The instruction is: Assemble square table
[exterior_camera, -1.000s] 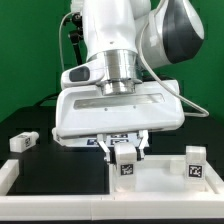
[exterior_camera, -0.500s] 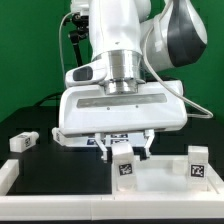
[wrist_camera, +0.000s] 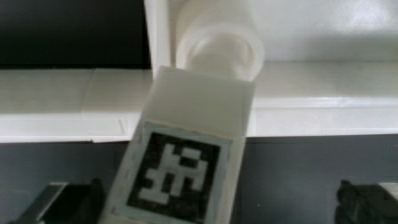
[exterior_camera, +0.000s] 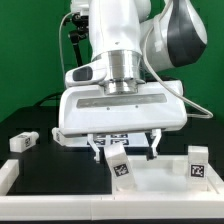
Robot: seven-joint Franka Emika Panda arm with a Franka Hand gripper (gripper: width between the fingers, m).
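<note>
Tilted leg point(exterior_camera: 119, 166) — tabletop point(exterior_camera: 152, 190) partly cut off.

No words, numbers or brand names can be read anywhere. The only signs are black-and-white square tags, among them one on the tilted leg point(exterior_camera: 120, 168), its pattern point(wrist_camera: 173, 172) large in the wrist view, and one on the upright leg point(exterior_camera: 196, 166) at the exterior view's right.

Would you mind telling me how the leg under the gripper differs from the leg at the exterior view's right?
The leg under the gripper leans to one side, while the right leg stands upright. The leg under the gripper sits between the open fingers of the gripper, not gripped; the right leg stands clear of it. Both are short white blocks with a black-and-white tag facing the camera.
</note>
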